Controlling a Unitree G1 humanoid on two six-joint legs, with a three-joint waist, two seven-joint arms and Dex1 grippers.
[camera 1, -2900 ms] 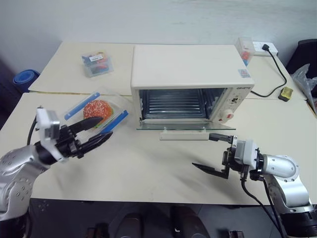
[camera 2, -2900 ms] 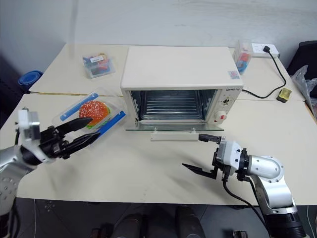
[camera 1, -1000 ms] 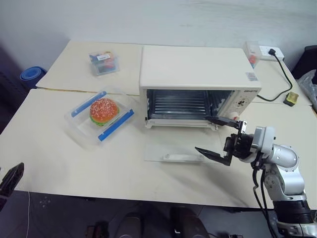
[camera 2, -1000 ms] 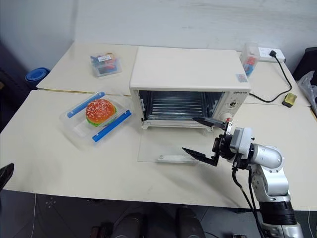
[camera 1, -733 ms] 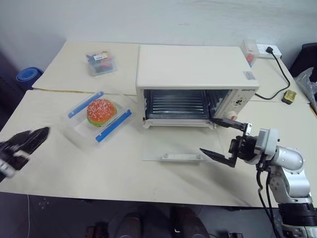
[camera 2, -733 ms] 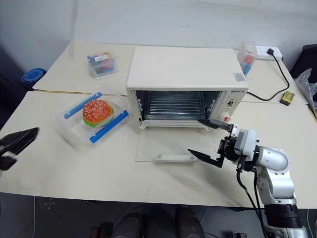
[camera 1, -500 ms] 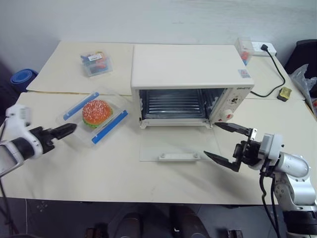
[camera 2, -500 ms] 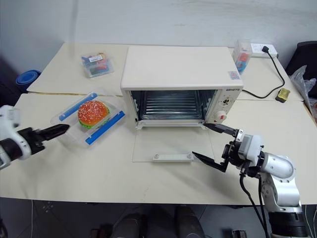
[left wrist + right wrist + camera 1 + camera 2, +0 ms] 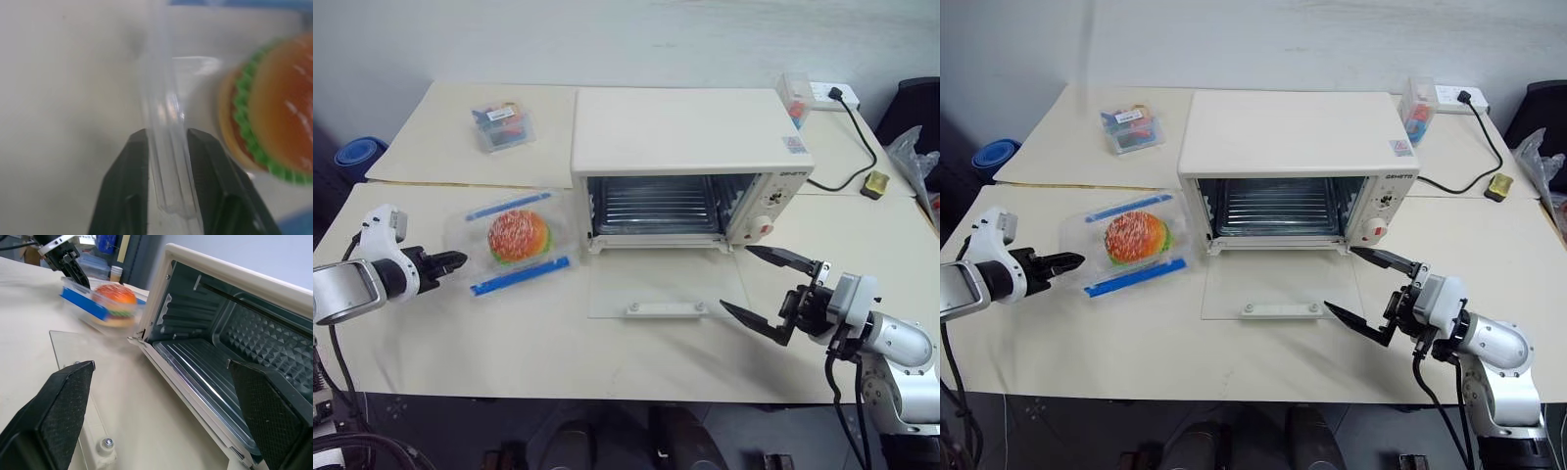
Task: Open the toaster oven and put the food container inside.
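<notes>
The toaster oven (image 9: 690, 166) is sitting at the middle back of the desk (image 9: 607, 343), its glass door (image 9: 661, 292) folded flat onto the desk, so the wire rack inside is open to the front. The opening step is reading as done.

The food container (image 9: 514, 240) is lying on the desk just left of the oven, apart from its front corner, burger visible in the open clear box, one blue clip on the near side and one on the far side.

The left end effector (image 9: 448, 261) is reaching in low from the left, clenched on the container's left rim; in the left wrist view the two black fingers (image 9: 128, 181) are pinching the clear plastic lip between them. Gripping the thin edge is likely because the box is too wide to span.

The right end effector (image 9: 1368, 291) is hovering in front of the oven's knob side, released and wide, holding nothing, pointing across toward the cavity. It is probably parked clear of the door path.

The next move is likely a slide or lift rightward over the glass door onto the rack; an edge pinch could let the box tilt or slip.
</notes>
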